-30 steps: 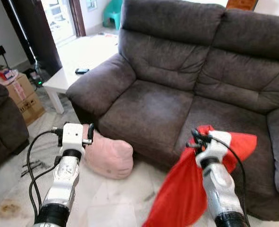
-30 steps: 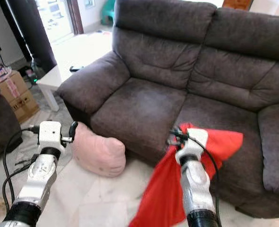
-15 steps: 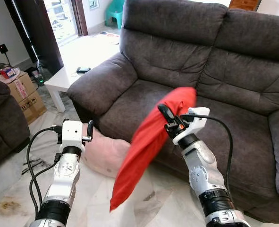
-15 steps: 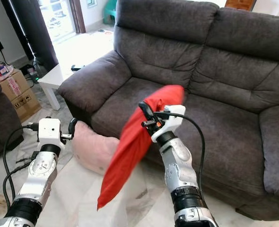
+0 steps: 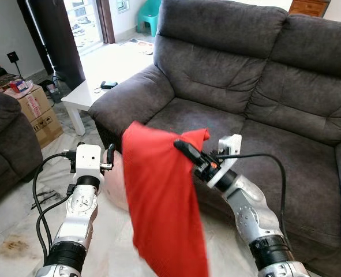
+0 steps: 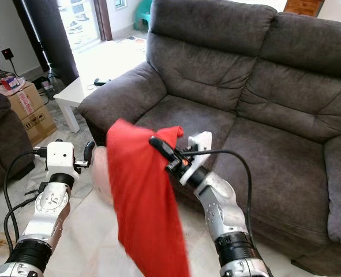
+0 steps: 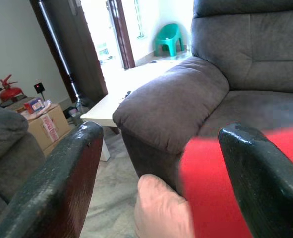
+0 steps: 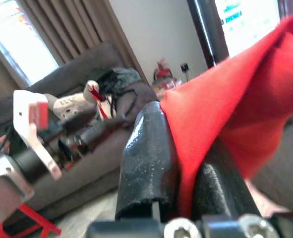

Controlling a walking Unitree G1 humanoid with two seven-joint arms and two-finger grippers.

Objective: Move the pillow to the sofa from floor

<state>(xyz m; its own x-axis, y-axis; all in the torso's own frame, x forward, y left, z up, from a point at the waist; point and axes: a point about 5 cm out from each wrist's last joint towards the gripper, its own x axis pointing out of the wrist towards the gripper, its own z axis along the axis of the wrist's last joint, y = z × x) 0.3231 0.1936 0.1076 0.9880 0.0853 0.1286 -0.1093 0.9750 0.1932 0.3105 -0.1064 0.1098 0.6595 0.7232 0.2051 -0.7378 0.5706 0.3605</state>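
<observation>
My right gripper [image 5: 182, 145] is shut on a corner of a limp red pillow [image 5: 164, 202], which hangs in the air in front of the dark grey sofa [image 5: 257, 86]. The red fabric is pinched between the black fingers [image 8: 146, 148] in the right wrist view. A pink pillow [image 5: 117, 183] lies on the floor against the sofa's front, mostly hidden behind the red one. My left gripper [image 7: 161, 148] is open and held low beside the pink pillow [image 7: 161, 208], touching nothing.
A white coffee table [image 5: 109, 66] stands left of the sofa's arm. Cardboard boxes [image 5: 34, 109] and another dark sofa [image 5: 3, 144] are at the far left. Black cables [image 5: 40, 208] trail on the marble floor. A green chair [image 5: 150, 11] sits in the far room.
My right arm has swung left from the sofa's right seat, carrying the red pillow, which now hangs in front of the pink one. The left arm has barely moved.
</observation>
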